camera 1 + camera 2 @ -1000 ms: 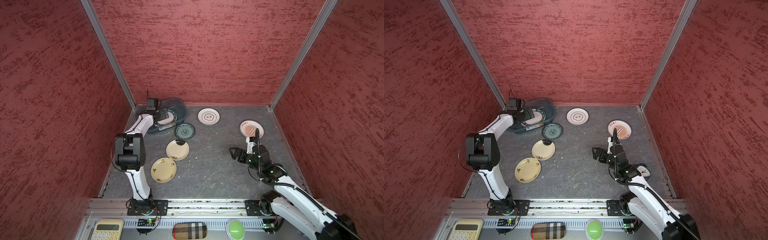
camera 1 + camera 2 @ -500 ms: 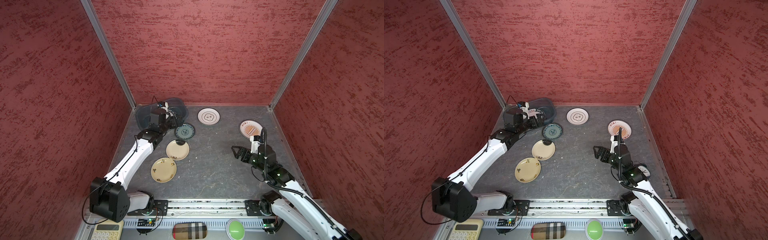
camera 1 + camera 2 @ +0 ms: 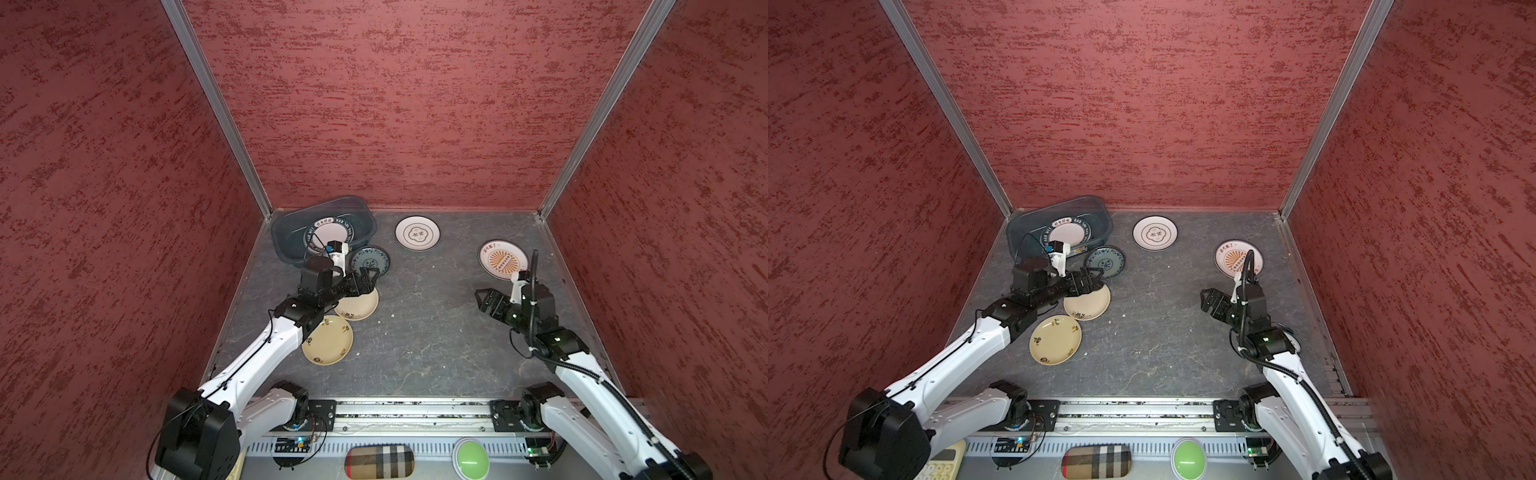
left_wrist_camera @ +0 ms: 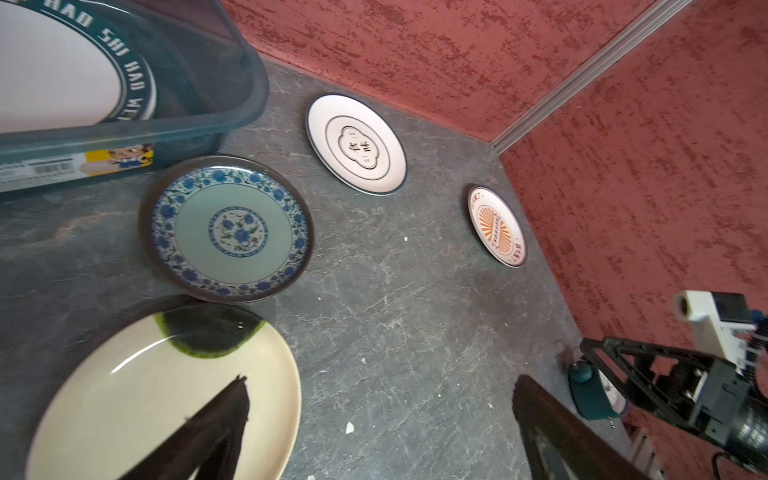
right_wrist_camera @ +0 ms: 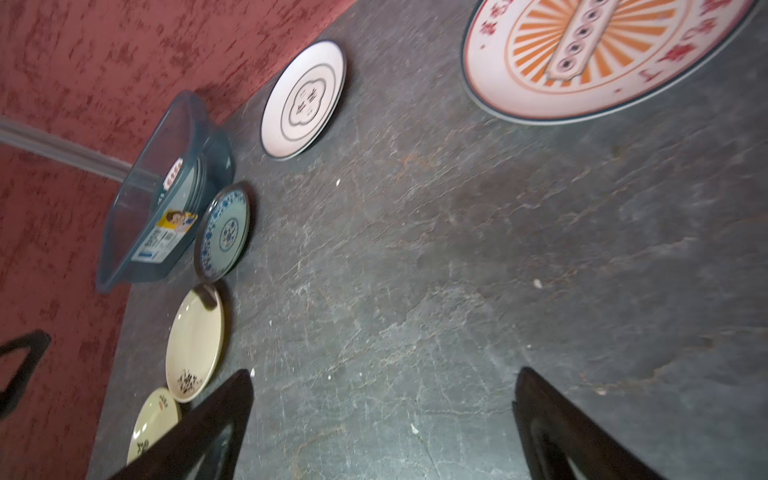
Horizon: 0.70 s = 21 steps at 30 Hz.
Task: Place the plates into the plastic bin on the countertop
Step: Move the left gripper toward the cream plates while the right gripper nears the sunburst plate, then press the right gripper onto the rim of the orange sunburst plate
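Showed the left gripper [image 3: 370, 279] with jaws spread wide and nothing between them, held over the far edge of the cream plate with a dark green blotch [image 3: 358, 306]. In the left wrist view, caught one fingertip [image 4: 224, 415] above that plate's face and the other over bare stone. Found the teal floral plate [image 3: 370, 262] just beyond the fingertips, just beside the near wall of the plastic bin [image 3: 286, 245]. Placed the bin in the far left corner of the countertop [image 3: 428, 332], with a white plate with a dark-teal lettered rim [image 3: 330, 230] lying inside. Recorded a yellow plate [image 3: 327, 340] on the countertop beside the left forearm, just beside the cream plate.

Showed the right gripper [image 3: 481, 300] likewise wide open and empty, raised above bare countertop and pointing toward the middle. Located the orange sunburst plate [image 3: 502, 259] near it, toward the back wall, and the white plate with a quatrefoil emblem [image 3: 417, 233] well apart, close to the back wall.
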### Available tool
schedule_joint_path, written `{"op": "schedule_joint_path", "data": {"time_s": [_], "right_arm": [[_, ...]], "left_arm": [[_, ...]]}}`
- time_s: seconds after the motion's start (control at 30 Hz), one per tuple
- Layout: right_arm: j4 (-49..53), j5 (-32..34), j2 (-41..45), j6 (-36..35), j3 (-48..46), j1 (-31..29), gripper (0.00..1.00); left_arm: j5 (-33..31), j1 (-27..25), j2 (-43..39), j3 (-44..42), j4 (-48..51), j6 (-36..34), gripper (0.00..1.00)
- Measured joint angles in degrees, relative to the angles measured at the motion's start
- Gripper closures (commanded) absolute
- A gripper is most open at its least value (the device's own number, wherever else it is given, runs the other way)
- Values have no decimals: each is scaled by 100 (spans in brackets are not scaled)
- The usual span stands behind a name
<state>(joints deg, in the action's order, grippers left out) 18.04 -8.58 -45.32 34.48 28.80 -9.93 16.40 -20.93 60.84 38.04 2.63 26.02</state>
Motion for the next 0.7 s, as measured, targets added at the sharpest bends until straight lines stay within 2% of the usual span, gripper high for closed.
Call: {"op": "schedule_joint_path", "data": {"time_s": [0.2, 0.5, 0.7], "right_arm": [[9, -455, -586, -216, 573, 940, 1], [-105, -1764, -1349, -343, 857, 2205, 1], [-116, -2188, -1668, -417, 929, 2730, 1]], "left_arm": [[474, -4, 109, -205, -739, 4, 0], [922, -4, 216, -667, -1598, 31, 1], [1040, -4, 267, -688, -1871, 74, 0]]}}
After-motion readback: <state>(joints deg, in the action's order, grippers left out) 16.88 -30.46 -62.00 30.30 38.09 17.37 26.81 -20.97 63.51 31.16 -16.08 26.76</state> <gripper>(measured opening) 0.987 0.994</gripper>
